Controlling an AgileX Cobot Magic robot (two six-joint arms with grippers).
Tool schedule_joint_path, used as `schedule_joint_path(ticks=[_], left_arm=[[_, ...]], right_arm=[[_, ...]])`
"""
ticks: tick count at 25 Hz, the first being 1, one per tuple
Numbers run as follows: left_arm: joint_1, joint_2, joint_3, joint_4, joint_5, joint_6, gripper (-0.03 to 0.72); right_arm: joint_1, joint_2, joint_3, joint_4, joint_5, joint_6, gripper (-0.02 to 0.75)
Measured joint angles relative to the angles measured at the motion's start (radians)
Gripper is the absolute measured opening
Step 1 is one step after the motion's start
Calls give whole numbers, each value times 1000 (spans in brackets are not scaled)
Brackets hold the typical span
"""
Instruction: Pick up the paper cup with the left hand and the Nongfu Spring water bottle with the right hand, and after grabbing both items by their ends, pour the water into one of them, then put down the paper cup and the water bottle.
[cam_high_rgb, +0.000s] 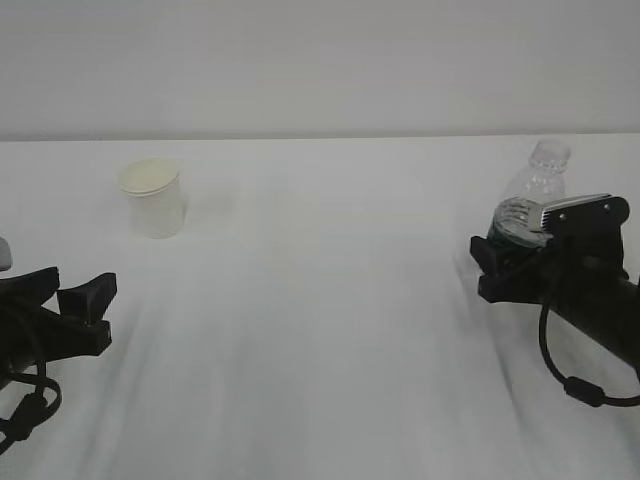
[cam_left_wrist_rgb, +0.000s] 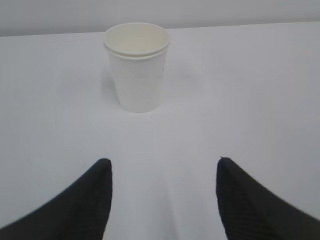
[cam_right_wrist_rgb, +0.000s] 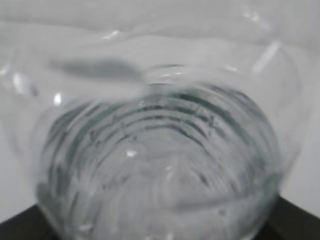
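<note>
White table (cam_high_rgb: 330, 330): bottle's (cam_high_rgb: 530, 195) green label unreadable; cup (cam_high_rgb: 153, 197) plain. Right gripper (cam_high_rgb: 505, 262) clasps bottle; left gripper (cam_left_wrist_rgb: 162, 200) gapes empty.

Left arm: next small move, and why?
Probably ease the left gripper straight forward toward the paper cup. The cup stands upright and untouched, centred ahead of the open fingers with bare table between. The right gripper already sits around the bottle, so the left side lags.
</note>
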Motion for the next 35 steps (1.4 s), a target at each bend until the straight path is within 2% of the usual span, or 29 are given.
schedule_joint_path(ticks=[18, 22, 27, 35], left_arm=[[0, 33, 0, -28, -2, 0, 453], [0, 108, -7, 4, -2, 10, 491], [0, 171, -64, 1, -2, 13, 548], [2, 174, -196, -35, -2, 16, 558]], right_arm=[[0, -230, 151, -25, 19, 0, 477], [0, -237, 157, -45, 21, 0, 477], [0, -241, 157, -68, 36, 0, 477], [0, -241, 157, -84, 49, 0, 476]])
